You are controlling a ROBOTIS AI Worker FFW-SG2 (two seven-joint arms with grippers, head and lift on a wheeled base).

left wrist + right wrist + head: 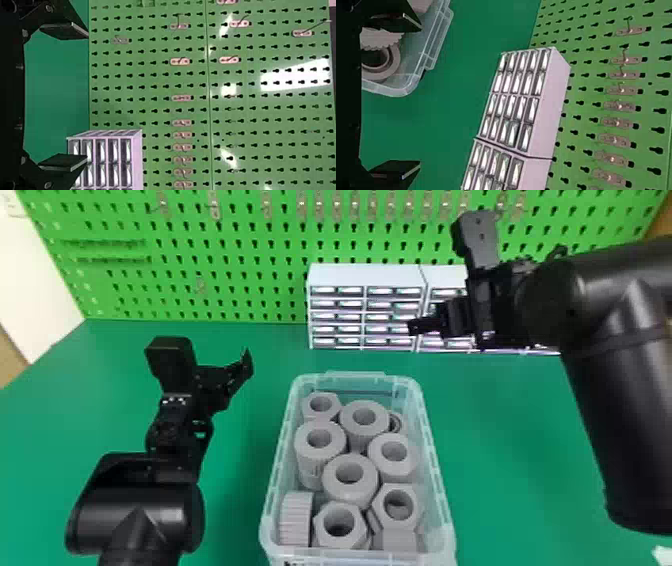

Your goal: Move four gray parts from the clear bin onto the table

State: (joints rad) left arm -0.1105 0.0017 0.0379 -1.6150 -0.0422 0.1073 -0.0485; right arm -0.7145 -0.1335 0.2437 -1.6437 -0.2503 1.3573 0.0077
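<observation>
Right wrist view: clear bin (431, 49), 2 fingers (397, 170)

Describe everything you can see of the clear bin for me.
The clear bin looks like see-through plastic: an open-topped box with rounded corners, a raised rim and a small lip at its far end. It stands upright on the green table, with gray parts inside, some round, some six-sided. The left gripper and right gripper hang clear of it.
</observation>
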